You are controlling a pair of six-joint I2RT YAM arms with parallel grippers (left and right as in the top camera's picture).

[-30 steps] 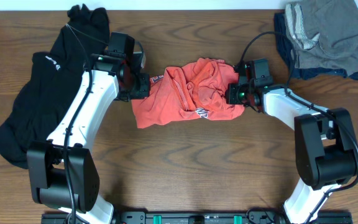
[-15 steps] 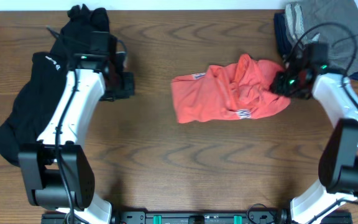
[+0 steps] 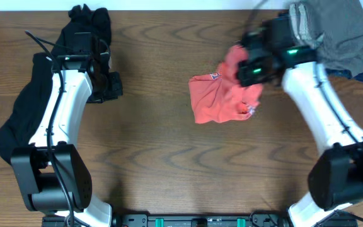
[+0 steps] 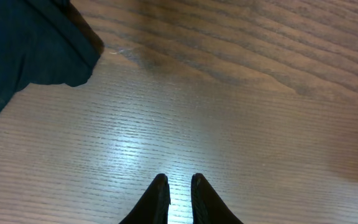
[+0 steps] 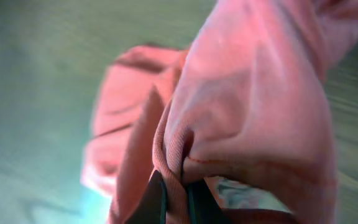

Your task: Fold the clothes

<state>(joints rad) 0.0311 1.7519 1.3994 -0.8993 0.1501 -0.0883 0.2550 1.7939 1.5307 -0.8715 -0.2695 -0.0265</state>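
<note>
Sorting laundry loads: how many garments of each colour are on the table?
Black top: 1
Red-orange T-shirt: 1
Grey garment: 1
Dark blue garment, mostly under the grey: 1
Total: 4

The T-shirt (image 3: 219, 104) is right of the table's (image 3: 156, 170) middle. A top (image 3: 33, 101) lies along the left edge, and a pile of garments (image 3: 336, 38) sits in the far right corner.

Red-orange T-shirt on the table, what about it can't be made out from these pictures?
- Lettering on the red-orange T-shirt: overhead view, crumpled folds hide all but scraps, and those are too small to read.
- Its upper part: overhead view, motion-blurred and covered by the right end effector.
- Its outline: right wrist view, cloth fills the middle of the frame and some edges are cut off.
</note>
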